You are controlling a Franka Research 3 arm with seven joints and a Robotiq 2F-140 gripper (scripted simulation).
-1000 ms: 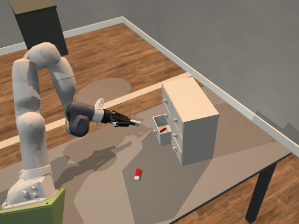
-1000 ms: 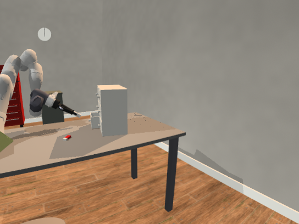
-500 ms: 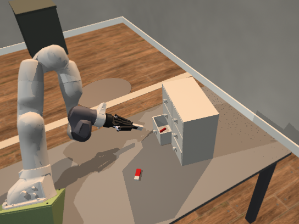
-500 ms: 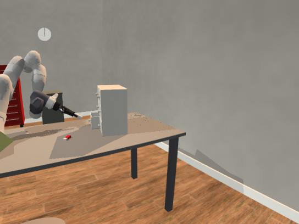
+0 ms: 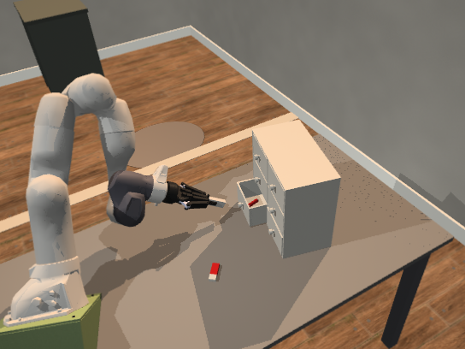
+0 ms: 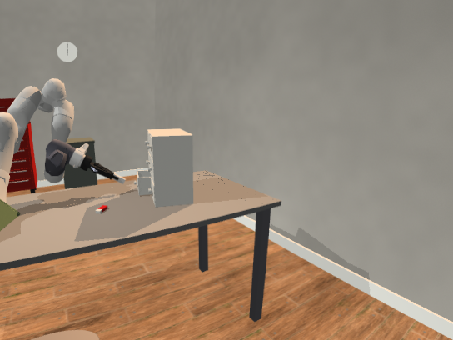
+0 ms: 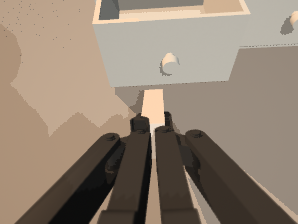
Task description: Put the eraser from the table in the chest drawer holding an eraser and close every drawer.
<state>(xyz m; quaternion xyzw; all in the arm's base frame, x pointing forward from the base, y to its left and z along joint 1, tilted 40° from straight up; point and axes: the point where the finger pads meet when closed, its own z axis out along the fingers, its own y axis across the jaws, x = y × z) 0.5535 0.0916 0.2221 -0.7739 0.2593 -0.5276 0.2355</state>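
A white chest with several small drawers stands on the table. One drawer on its left column is pulled out and holds a small red cylinder-like thing. The other drawers are pushed in. A red and white eraser lies flat on the table in front of the chest; it also shows in the exterior view. My gripper is shut on a pale, slim thing, level with the open drawer's front and a short way from its knob. The gripper also shows in the exterior view.
The table's far edge runs behind the chest, and its front edge is near the eraser. A dark cabinet stands on the floor behind my arm. My arm's green base is at the table's left corner.
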